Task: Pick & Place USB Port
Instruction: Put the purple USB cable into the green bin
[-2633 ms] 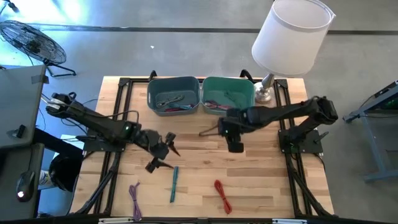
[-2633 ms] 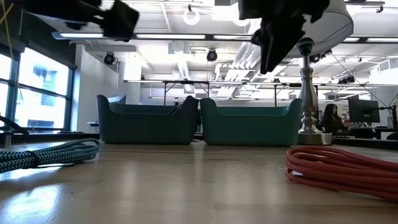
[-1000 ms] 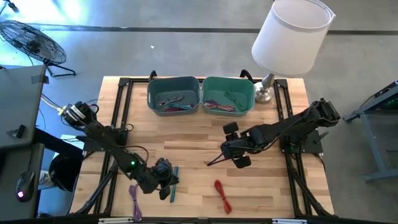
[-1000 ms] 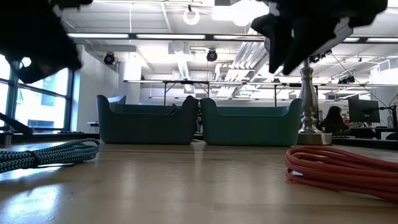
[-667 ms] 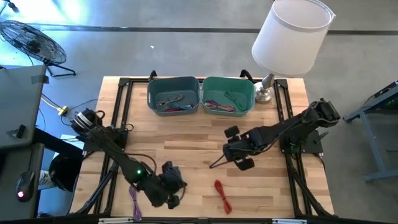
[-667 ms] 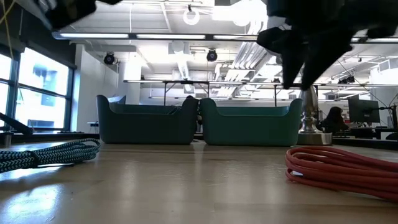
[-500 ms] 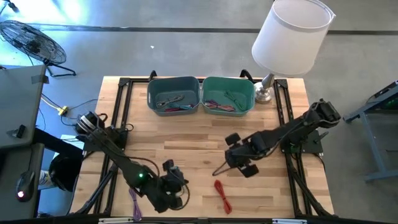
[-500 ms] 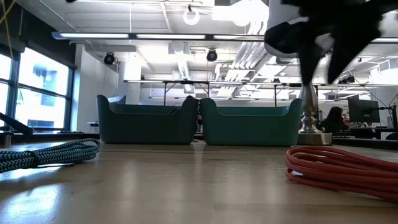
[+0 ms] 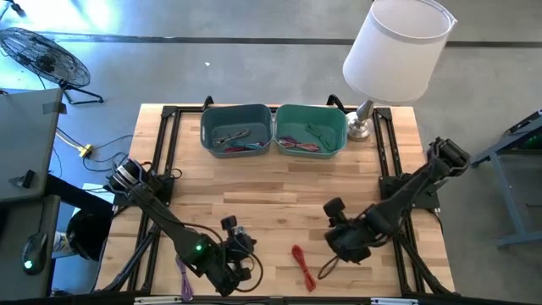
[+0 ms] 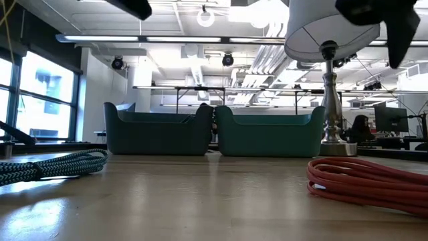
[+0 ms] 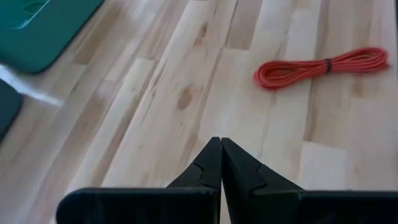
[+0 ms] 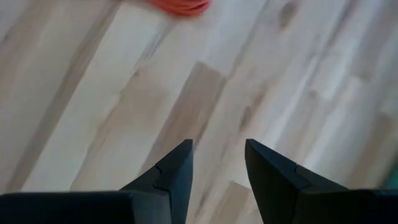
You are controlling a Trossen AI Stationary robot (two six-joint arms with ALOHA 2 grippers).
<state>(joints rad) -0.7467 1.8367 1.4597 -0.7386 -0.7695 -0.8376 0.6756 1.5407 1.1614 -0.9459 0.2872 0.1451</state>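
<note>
A red coiled cable lies flat on the table near its near edge; it also shows in the low view and the left wrist view. My right gripper hangs open just right of it, fingers over bare wood, with the cable's end ahead of them. My left gripper is shut left of the red cable. It covers the teal braided cable in the high view; that cable lies on the table in the low view. A purple cable lies by the near-left corner.
Two teal bins holding cables stand side by side at the far edge. A lamp with a white shade stands on its base at the far right. Bare wood spans the table's middle.
My right gripper has travelled from the table's middle toward the near edge and come down beside the red cable. My left gripper has shifted a little farther toward the near edge and now hides the teal cable from above. No cable has moved.
</note>
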